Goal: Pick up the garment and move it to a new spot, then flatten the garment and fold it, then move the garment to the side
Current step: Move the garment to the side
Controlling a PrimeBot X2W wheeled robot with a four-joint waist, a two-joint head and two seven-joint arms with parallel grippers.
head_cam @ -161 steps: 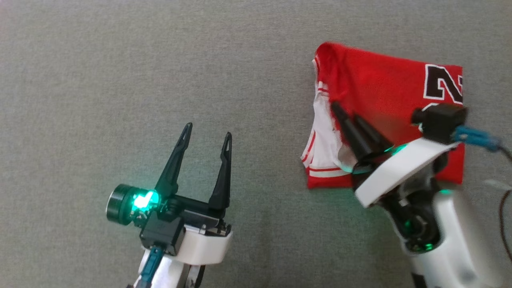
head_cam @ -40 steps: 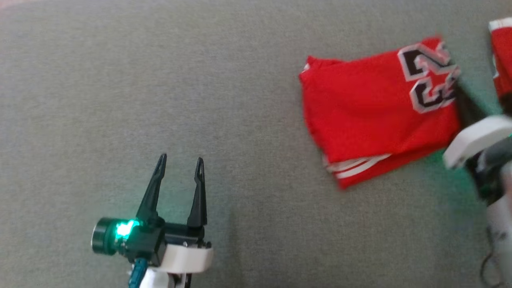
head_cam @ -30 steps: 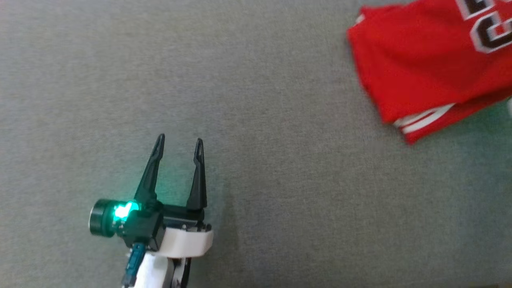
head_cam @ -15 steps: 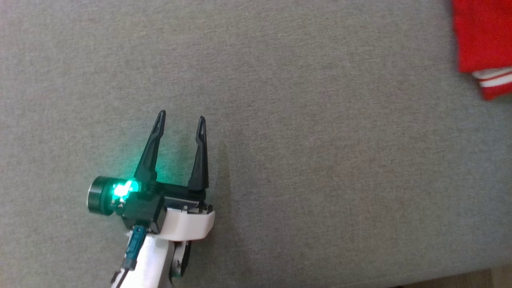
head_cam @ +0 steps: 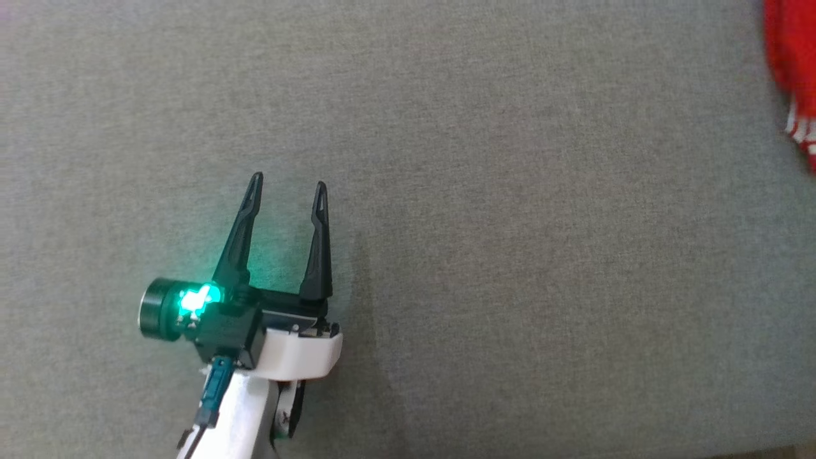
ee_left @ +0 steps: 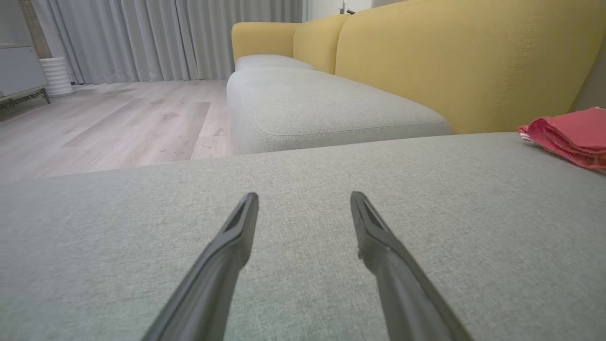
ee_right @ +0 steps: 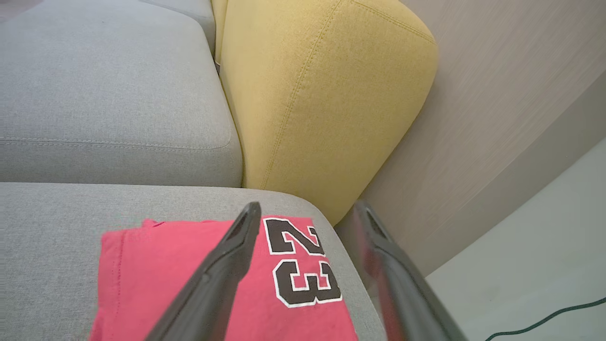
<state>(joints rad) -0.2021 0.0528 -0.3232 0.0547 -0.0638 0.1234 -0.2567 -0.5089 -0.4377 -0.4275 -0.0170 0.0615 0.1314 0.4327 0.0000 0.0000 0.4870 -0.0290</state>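
The garment (ee_right: 142,274) is a folded red jersey with a black "23". It lies flat at the right end of the grey seat cushion (ee_right: 57,208). My right gripper (ee_right: 307,206) hangs above its right edge, open, with nothing between the fingers. In the head view a strip of the garment (head_cam: 794,83) shows at the right edge. My left gripper (head_cam: 288,180) hovers open and empty over bare cushion, far left of the garment. In the left wrist view, the left gripper (ee_left: 304,196) points along the cushion and the garment (ee_left: 568,135) lies at the far right.
A yellow backrest (ee_right: 322,94) rises right behind the garment. The cushion's corner and a drop to the pale floor (ee_right: 530,246) lie just right of it, with a cable (ee_right: 544,322) there. A second grey cushion (ee_left: 322,104) and wooden floor (ee_left: 118,123) lie beyond.
My right gripper has carried the garment right, so it now sits at the head view's right edge. My right gripper, shut on the garment seconds ago, now stands open. The left gripper stays open.
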